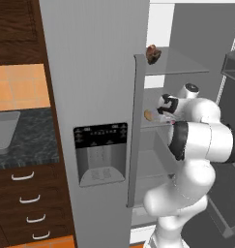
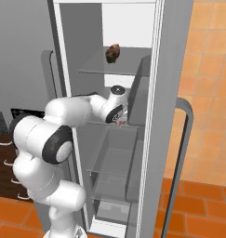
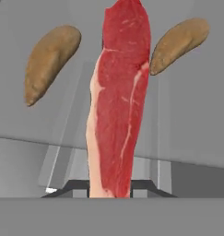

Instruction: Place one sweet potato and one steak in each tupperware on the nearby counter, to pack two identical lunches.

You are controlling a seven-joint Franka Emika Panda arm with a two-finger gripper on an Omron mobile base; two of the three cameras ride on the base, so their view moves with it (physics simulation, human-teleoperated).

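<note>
A long red steak (image 3: pixel 120 101) with a pale fat edge hangs straight ahead in the hand view. Its lower end runs down between my gripper (image 3: pixel 111 188) fingertips, which are shut on it. One tan sweet potato (image 3: pixel 51 60) lies to its left and another sweet potato (image 3: pixel 180 44) to its right, both on a glass fridge shelf. From the left base view my gripper (image 1: pixel 162 116) reaches into the open fridge at the middle shelf, beside a sweet potato (image 1: pixel 149 115). In the right base view a bit of red shows at the gripper (image 2: pixel 119 122). The tupperware is out of view.
A brown lumpy item (image 1: pixel 153 53) sits on the upper glass shelf (image 2: pixel 128 69). The closed fridge door with a dispenser (image 1: pixel 99 155) stands left of the arm. A dark counter with a sink (image 1: pixel 3 131) lies further left. An open door with a long handle (image 2: pixel 184 153) is on the right.
</note>
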